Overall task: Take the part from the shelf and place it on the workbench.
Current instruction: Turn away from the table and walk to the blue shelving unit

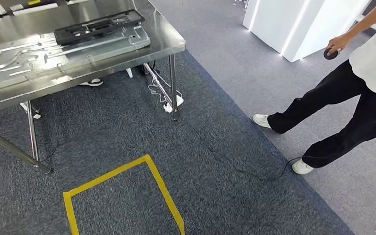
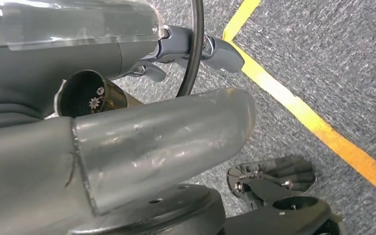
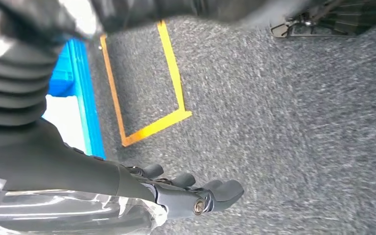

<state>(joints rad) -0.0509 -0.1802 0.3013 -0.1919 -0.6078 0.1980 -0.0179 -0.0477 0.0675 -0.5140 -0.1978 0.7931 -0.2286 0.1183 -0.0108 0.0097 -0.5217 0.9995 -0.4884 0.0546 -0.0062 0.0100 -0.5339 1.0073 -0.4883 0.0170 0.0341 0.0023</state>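
Grey carpet (image 1: 215, 147) with yellow tape square (image 1: 122, 196), steel workbench (image 1: 166, 46) upper left carrying flat metal parts (image 1: 98, 41), person (image 1: 352, 98) standing right. Left hand (image 2: 191, 49) hanging, fingers loosely curled, holding nothing. Right hand (image 3: 196, 193) same, empty.

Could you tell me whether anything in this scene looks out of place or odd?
Mildly: a thin dark cable trails loose across the carpet from under the steel table toward the person's shoe, a possible trip hazard. Nothing looks spilled or damaged.
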